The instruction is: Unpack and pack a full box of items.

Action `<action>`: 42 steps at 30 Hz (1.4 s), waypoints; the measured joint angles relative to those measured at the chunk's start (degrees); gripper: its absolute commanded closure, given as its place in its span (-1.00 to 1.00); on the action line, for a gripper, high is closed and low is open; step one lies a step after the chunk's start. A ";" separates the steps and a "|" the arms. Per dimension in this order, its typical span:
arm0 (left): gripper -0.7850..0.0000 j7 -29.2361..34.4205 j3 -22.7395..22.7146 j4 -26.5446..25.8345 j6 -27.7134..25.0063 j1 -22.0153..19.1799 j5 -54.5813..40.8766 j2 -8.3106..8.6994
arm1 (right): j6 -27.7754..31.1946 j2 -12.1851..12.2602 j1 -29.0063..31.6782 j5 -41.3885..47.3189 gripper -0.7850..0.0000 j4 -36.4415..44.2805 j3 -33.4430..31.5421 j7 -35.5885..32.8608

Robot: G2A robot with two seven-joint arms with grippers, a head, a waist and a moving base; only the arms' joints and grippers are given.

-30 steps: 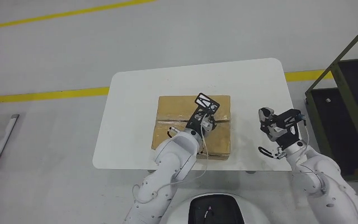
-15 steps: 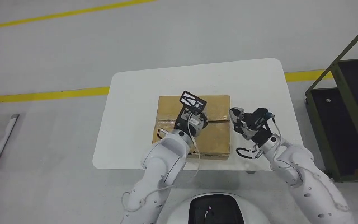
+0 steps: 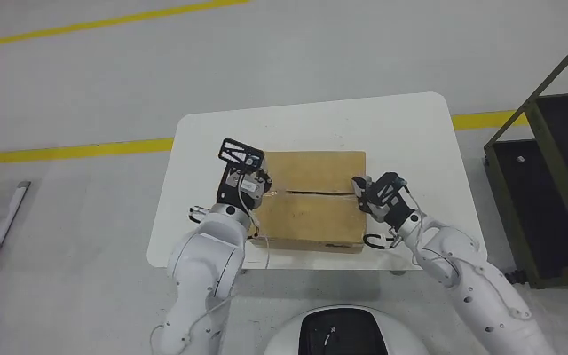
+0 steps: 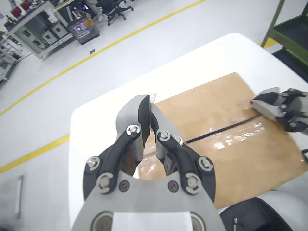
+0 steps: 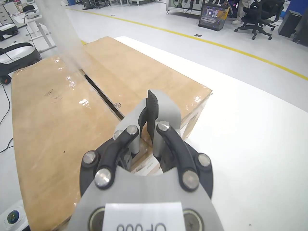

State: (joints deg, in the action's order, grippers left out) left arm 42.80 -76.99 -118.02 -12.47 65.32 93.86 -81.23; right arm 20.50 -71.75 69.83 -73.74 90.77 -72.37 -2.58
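Observation:
A brown cardboard box (image 3: 311,217) lies on the white table (image 3: 399,124), with a dark slit along its top seam (image 3: 311,190). My left gripper (image 3: 240,155) is raised over the box's left end and is shut on a strip of clear tape (image 4: 153,97). The tape (image 5: 60,34) slants down to the seam. My right gripper (image 3: 362,188) is shut with nothing in it, its tips resting at the right end of the seam. It also appears in the left wrist view as the right gripper (image 4: 255,102) on the box (image 4: 216,111).
A dark green framed cart (image 3: 532,177) stands just off the table's right side. Bare table runs along the far side and on both sides of the box. Glossy tape patches remain beside the seam (image 5: 103,97).
My left gripper has travelled left along the seam from the box's middle to its left end, peeling the tape. My right gripper came in from the table's right side to the box's right end.

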 measured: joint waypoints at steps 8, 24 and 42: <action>1.00 -0.46 -9.78 -1.98 -0.25 2.12 5.72 1.24 | 0.86 0.08 -0.81 0.33 1.00 -0.56 -0.09 -0.69; 0.94 -2.57 -18.82 3.80 2.19 2.07 12.58 2.55 | 1.33 0.17 -2.54 -0.02 1.00 -1.34 0.09 -2.14; -1.00 0.36 -24.06 7.12 4.19 -0.17 15.79 3.57 | 0.76 0.49 -1.64 -0.18 1.00 0.00 -0.87 -3.15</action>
State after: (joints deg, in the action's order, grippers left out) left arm 43.16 -101.05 -110.90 -8.27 65.15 109.65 -77.67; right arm 21.25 -71.26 68.20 -73.93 90.77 -73.24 -5.74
